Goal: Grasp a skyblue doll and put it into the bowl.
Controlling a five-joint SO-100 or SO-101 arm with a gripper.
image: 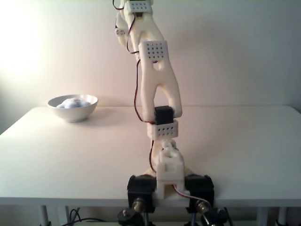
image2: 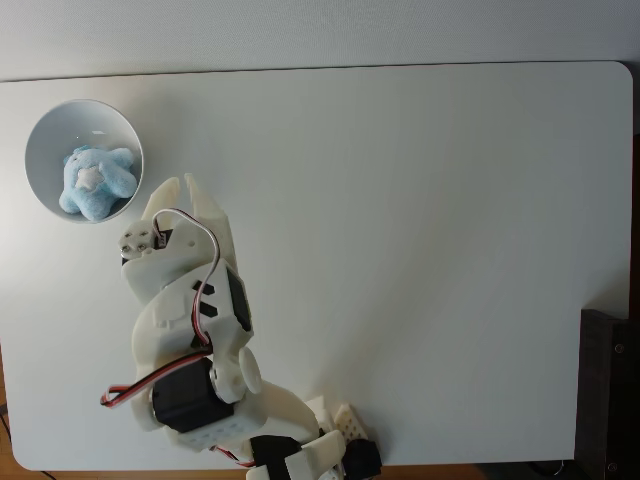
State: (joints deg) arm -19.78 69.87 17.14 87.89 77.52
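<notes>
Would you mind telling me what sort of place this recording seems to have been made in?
Probably a home or hobby workbench rather than a factory: a plain white table against a bare wall, a small white 3D-printed-looking arm clamped to its edge, and a white bowl holding a skyblue doll.

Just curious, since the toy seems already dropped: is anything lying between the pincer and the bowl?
Nothing. In the fixed view from above, the open pincer sits just right of the bowl, which holds the skyblue doll; just bare white table between.
</notes>
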